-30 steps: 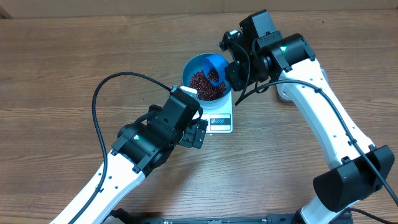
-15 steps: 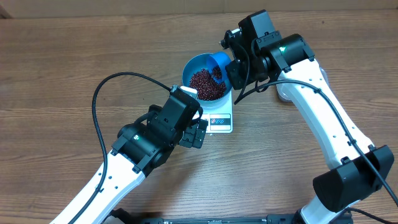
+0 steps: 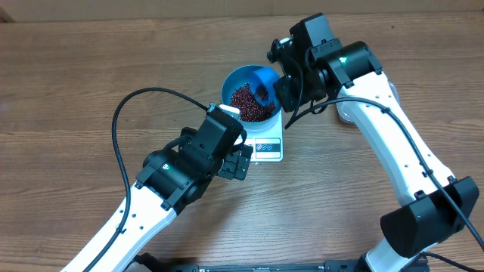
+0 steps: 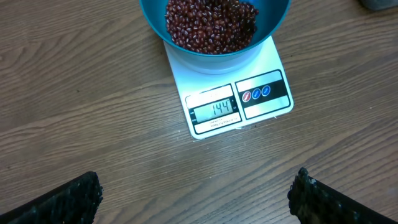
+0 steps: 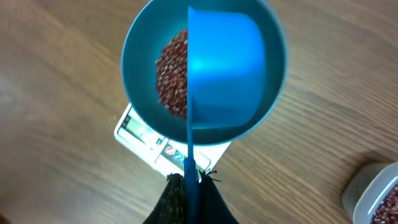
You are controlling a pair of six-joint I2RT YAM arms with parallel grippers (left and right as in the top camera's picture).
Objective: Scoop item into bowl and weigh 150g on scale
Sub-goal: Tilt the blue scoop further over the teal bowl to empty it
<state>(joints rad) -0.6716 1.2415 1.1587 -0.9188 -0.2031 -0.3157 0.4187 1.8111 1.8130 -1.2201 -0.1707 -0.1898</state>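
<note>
Worktop [image 3: 68,83]: bare wood on the left, wide free room.
Left tool [image 4: 196,202]: fingers wide apart, empty, just short of the scale [image 4: 267,59] front edge; display reads 144.
Bowl [image 3: 231,80]: on the scale, holding the beans [image 4: 208,25].
Right tool [image 5: 189,199]: clamped on the scoop [image 5: 221,74] handle, cup over the bowl's right half.
Tub [image 5: 373,193]: near, right.
Against half a second earlier: scoop still over the beans; left arm unchanged.

Blue bowl [image 4: 211,62] of red-brown beans [image 4: 208,25], atop white scale [image 4: 273,59], display [image 4: 214,109] reading 144, wooden table [image 4: 81,112]
</note>
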